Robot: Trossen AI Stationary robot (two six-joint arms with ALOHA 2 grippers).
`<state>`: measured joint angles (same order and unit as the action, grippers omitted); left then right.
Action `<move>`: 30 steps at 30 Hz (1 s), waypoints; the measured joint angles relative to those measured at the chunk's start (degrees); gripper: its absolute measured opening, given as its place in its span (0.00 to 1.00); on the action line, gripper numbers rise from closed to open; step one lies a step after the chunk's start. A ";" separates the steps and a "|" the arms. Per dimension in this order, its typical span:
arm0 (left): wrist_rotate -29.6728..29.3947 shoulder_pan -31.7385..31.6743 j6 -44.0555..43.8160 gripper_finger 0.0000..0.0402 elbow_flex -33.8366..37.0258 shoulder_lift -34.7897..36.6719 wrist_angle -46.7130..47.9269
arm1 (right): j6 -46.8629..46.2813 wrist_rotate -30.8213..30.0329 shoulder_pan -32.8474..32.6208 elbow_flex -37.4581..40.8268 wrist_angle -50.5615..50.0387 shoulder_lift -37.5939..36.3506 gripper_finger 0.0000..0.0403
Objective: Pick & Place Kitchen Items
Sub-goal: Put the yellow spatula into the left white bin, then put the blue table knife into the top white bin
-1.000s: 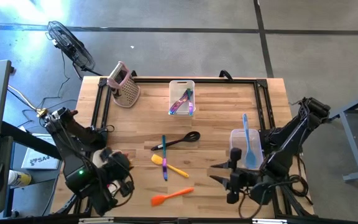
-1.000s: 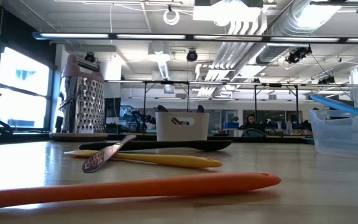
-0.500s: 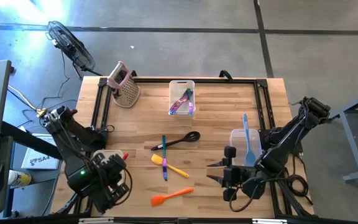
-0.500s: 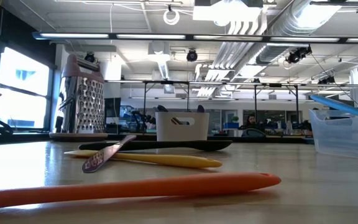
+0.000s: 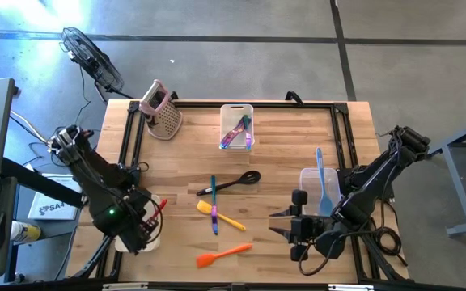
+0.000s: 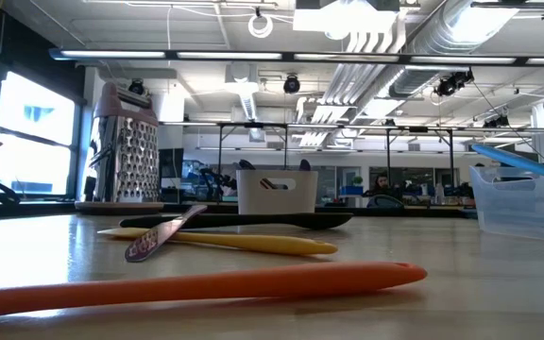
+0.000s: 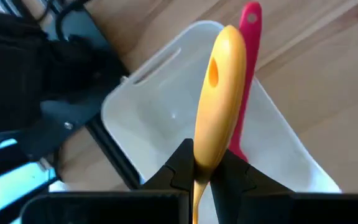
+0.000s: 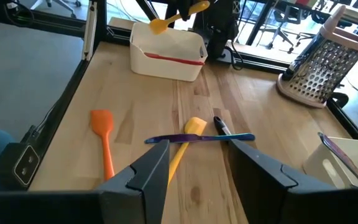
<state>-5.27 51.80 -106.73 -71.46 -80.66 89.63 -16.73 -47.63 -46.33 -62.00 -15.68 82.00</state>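
Left wrist view, yellow utensil [image 7: 219,106] pointing away from left hand [image 7: 201,171]

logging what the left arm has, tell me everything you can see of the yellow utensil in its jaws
The yellow utensil is a slim, glossy, plastic-looking handle with a rounded end and an oval hanging hole. The left gripper is shut on it, holding it above the white bin, where a red utensil already rests on the rim. Its working end is visible below the gripper.
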 joint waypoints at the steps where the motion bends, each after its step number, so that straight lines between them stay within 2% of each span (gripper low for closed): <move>1: 0.03 0.01 -0.40 0.05 0.26 -0.06 -0.79 | 0.02 -0.29 0.00 0.00 0.00 0.00 0.39; 8: -0.97 -0.03 -0.47 0.05 2.79 -0.04 -13.46 | -1.10 0.21 1.18 0.02 -0.04 0.00 0.39; 17: 6.03 -0.03 -2.74 0.06 8.03 -0.07 -14.34 | -1.55 1.38 1.11 3.47 1.40 0.02 0.39; 25: 5.39 -0.03 0.04 0.21 8.70 -0.07 -16.79 | -1.49 1.34 1.14 5.74 3.94 0.02 0.39; 30: 4.98 -0.03 0.02 0.23 8.70 -0.08 -16.71 | -1.49 1.34 1.14 5.77 3.96 0.02 0.39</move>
<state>-0.29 51.77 -106.72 -62.76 -80.74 72.92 -18.22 -46.29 -45.19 -56.23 -11.73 82.02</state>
